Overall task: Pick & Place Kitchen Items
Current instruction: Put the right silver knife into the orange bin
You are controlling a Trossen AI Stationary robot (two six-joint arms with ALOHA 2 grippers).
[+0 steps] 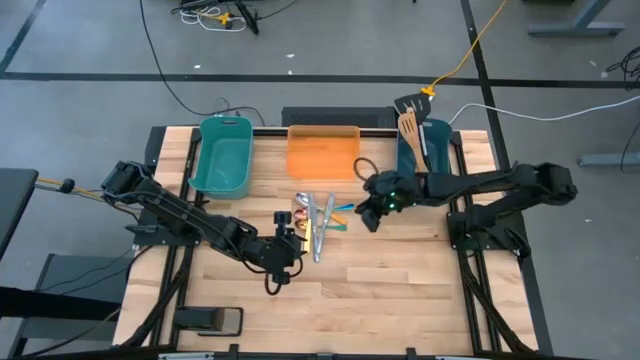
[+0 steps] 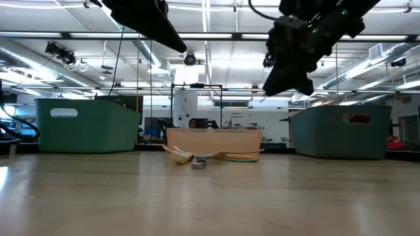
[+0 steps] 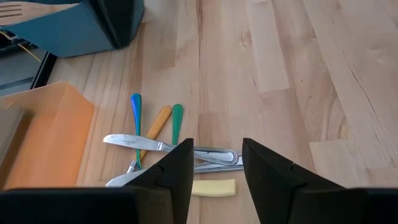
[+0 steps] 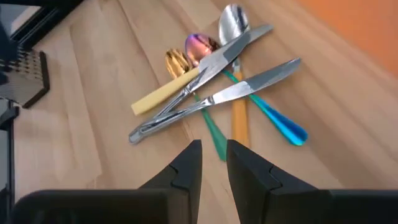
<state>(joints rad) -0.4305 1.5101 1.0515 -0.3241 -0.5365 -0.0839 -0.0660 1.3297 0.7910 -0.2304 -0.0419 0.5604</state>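
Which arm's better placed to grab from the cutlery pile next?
Probably left. The left gripper is open beside the cutlery pile. The right gripper also sits close, but its fingers are nearly shut.

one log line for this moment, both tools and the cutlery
left tool: open, beside cutlery pile | right tool: narrow gap, empty, above table near pile | cutlery: on table

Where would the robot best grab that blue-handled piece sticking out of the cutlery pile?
Probably by the free blue handle, coming straight down from above with the gripper closing across its narrow width. The blue-handled piece rests across other cutlery, and that end fans out clear of the pile, while its other end is crossed by the silver knives. The right gripper is nearest.
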